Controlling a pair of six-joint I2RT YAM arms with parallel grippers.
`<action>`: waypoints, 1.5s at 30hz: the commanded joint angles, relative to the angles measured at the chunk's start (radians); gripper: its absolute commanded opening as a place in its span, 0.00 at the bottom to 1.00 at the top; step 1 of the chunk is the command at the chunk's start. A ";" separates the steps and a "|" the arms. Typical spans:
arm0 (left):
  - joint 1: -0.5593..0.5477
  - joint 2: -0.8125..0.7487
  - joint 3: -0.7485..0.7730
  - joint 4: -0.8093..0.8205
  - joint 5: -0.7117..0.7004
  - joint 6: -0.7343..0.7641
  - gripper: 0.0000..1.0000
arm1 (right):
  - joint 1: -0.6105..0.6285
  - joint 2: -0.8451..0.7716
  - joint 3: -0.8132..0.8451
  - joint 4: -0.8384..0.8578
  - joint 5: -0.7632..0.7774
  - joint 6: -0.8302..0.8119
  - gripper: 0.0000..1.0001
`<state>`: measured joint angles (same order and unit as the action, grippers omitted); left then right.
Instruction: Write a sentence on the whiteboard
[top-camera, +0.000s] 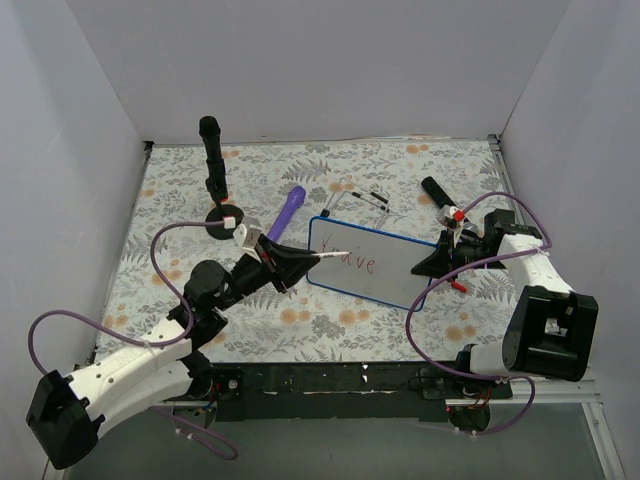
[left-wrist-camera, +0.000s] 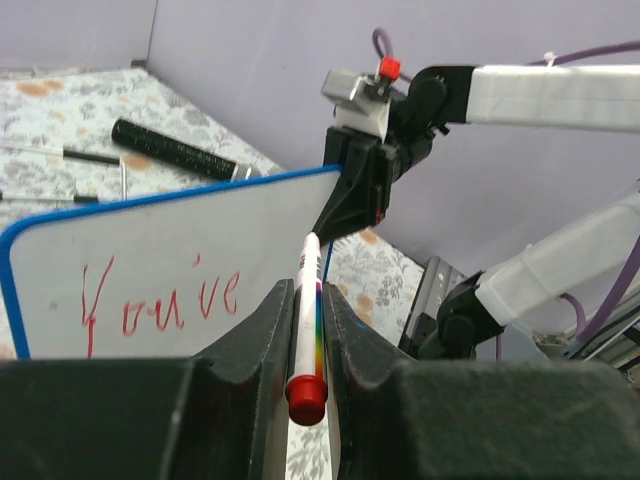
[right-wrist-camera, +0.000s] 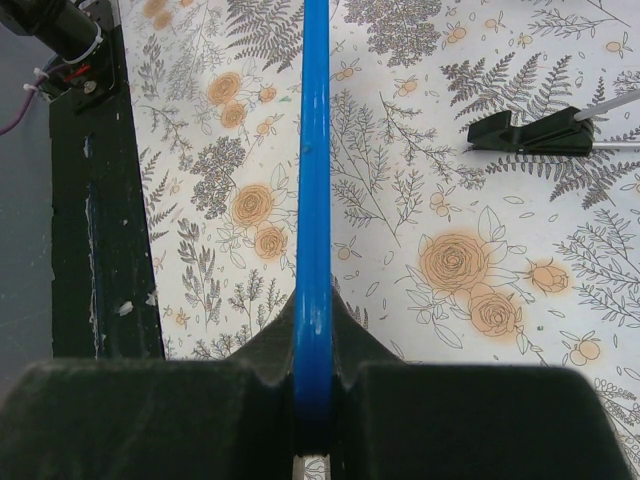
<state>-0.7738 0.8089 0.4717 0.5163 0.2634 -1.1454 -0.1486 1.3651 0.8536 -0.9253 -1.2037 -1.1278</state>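
The whiteboard, white with a blue rim, stands tilted on the floral table. One red word, "You've", is written on its left part; it also shows in the left wrist view. My left gripper is shut on a white marker with a rainbow stripe and a red end cap. The marker's tip is over the middle of the word; I cannot tell if it touches. My right gripper is shut on the board's right edge, with the blue rim between its jaws.
A black cylinder on a round stand is at the back left. A purple marker, a wire stand with black-sleeved legs and a black marker lie behind the board. A black clip-like part lies on the cloth.
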 joint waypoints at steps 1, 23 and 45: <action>0.005 -0.091 -0.097 -0.065 -0.041 -0.060 0.00 | 0.004 -0.024 -0.011 -0.026 0.012 -0.017 0.01; -0.007 -0.180 -0.185 -0.156 0.004 -0.027 0.00 | 0.004 -0.017 -0.013 -0.046 0.015 -0.056 0.01; -0.298 0.015 -0.048 -0.176 -0.251 0.139 0.00 | 0.004 -0.021 -0.018 -0.043 0.013 -0.053 0.01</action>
<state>-1.0111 0.8150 0.3759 0.3435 0.1196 -1.0618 -0.1486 1.3640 0.8524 -0.9428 -1.2045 -1.1591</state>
